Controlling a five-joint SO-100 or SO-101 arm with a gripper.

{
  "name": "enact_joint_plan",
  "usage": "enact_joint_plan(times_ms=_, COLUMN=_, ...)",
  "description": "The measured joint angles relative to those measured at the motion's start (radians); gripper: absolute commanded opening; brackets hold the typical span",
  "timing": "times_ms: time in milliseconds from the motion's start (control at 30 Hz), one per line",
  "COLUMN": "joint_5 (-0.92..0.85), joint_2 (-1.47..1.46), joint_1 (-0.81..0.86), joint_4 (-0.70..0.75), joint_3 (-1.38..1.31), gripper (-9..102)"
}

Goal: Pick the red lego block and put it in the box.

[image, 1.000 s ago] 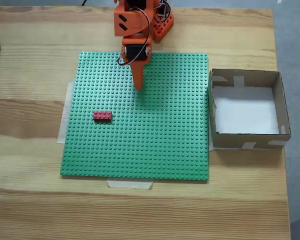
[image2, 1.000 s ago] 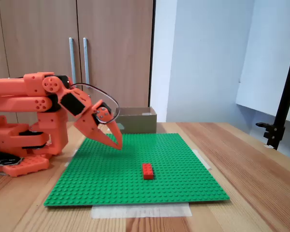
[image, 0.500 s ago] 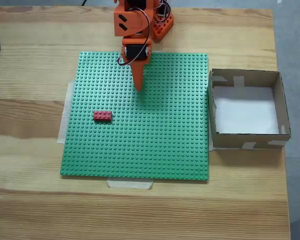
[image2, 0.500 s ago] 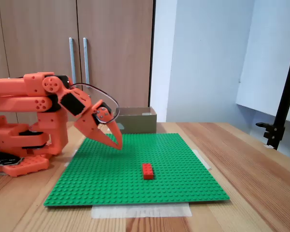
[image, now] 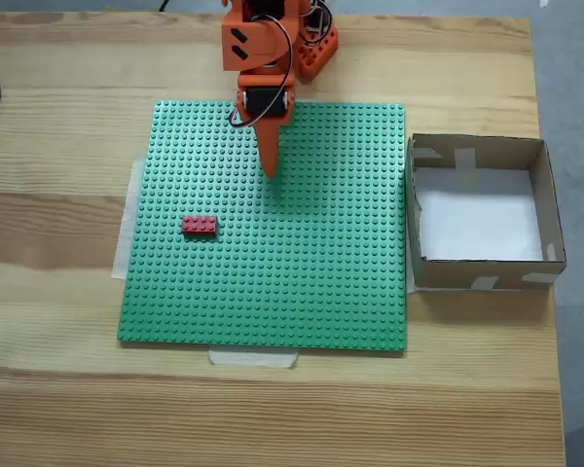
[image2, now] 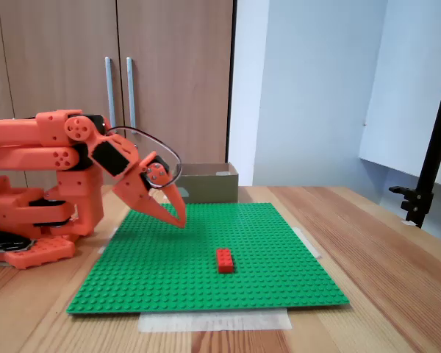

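From above, nothing of the task is done yet. The red lego block (image: 200, 226) lies loose on the green baseplate (image: 302, 282), in its left half, well apart from the box (image: 545, 209), which sits just off the plate's right edge with only its white bottom showing. The block's long axis runs left to right in this view, studs up. The gripper (image: 270, 171) hangs over the upper middle of the plate, tip pointing down the picture, up and to the right of the block; its fingers look pressed together and it carries nothing.

In the fixed view from table height, the red lego block (image2: 225, 260) lies flat on the green baseplate (image2: 279, 272) with its long axis running away from the camera. The gripper (image2: 181, 220) is closed and empty, tip low near the plate, left of the block and clear of it. The box (image2: 209, 183) stands behind. By my judgement the reach, grasp, carry and drop all remain.
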Motion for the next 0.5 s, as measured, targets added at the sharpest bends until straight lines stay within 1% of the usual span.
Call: enact_joint_plan(times_ms=500, joint_5=-0.009, joint_2=0.0, joint_1=-0.008, joint_4=0.0, joint_3=0.0, gripper=-1)
